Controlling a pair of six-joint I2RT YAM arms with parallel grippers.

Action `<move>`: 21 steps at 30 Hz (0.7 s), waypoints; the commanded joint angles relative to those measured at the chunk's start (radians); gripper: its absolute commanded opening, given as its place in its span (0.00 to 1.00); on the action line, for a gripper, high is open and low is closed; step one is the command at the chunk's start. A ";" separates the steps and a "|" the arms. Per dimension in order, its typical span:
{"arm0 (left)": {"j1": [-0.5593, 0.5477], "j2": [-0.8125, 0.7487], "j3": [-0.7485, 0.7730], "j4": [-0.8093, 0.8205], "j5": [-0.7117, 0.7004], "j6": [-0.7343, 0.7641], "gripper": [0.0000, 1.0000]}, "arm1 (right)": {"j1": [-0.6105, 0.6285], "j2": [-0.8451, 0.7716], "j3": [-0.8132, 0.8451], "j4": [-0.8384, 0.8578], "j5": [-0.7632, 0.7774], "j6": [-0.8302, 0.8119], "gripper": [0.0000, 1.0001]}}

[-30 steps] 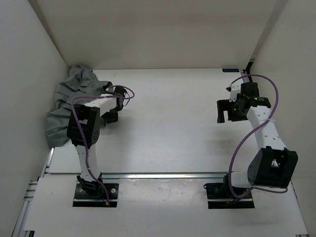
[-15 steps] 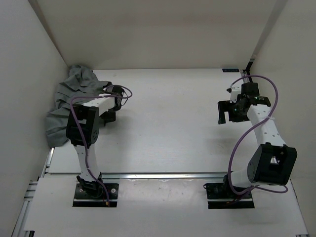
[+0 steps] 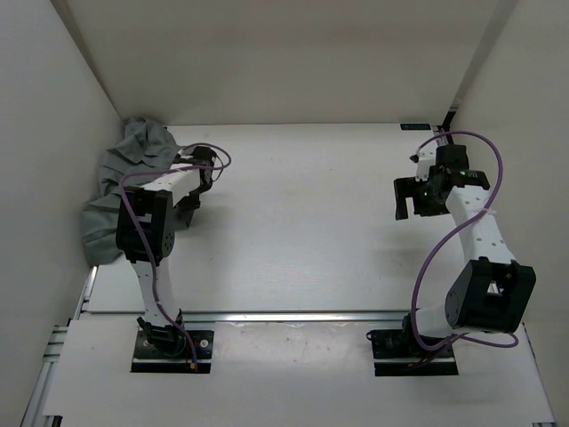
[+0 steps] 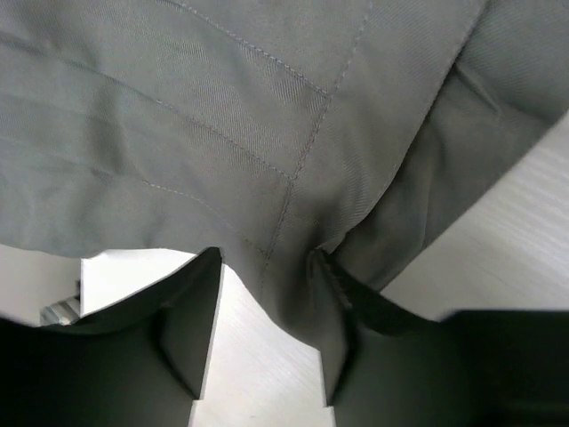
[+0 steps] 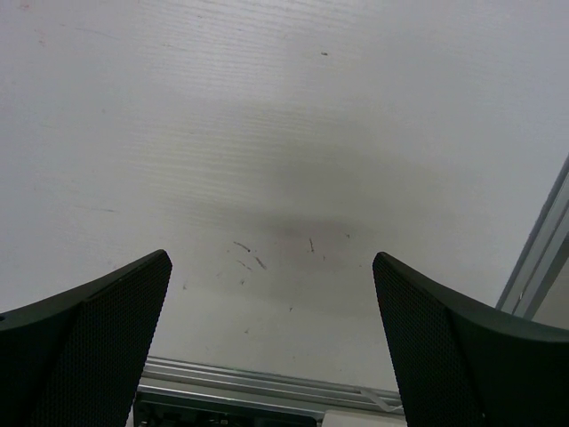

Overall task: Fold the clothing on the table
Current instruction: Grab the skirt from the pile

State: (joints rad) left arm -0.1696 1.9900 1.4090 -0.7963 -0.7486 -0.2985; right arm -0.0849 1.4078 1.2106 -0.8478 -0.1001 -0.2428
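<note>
While the clothing (image 3: 120,191) is lying bunched in the table's (image 3: 302,222) far left corner, pressing up against the left wall (image 3: 53,133), the white surface is stretching open from it to the right edge and the near rail (image 3: 293,315). The heap's long axis is running along that wall, near to far. The left gripper (image 4: 265,267) is standing parted around a hanging fold, not clamping it. The right gripper (image 5: 271,267) is hovering wide open above the table.
</note>
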 commanded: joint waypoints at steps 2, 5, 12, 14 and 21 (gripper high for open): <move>0.028 0.000 -0.005 0.034 0.051 0.001 0.49 | -0.007 0.006 0.052 -0.017 0.023 -0.007 0.99; 0.039 -0.003 -0.013 0.028 0.072 -0.005 0.37 | -0.009 0.005 0.056 -0.019 0.022 -0.010 0.99; 0.010 -0.026 -0.068 0.058 0.136 0.030 0.00 | -0.006 0.000 0.050 -0.004 0.027 -0.010 0.99; -0.014 -0.036 -0.090 0.071 0.188 0.053 0.00 | -0.004 -0.003 0.049 0.003 0.026 -0.004 1.00; -0.233 -0.045 -0.076 0.074 0.377 0.090 0.00 | 0.011 -0.010 0.050 0.049 0.016 0.005 0.99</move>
State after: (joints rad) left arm -0.2874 1.9820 1.3079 -0.7364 -0.5220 -0.2256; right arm -0.0814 1.4097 1.2232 -0.8433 -0.0784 -0.2428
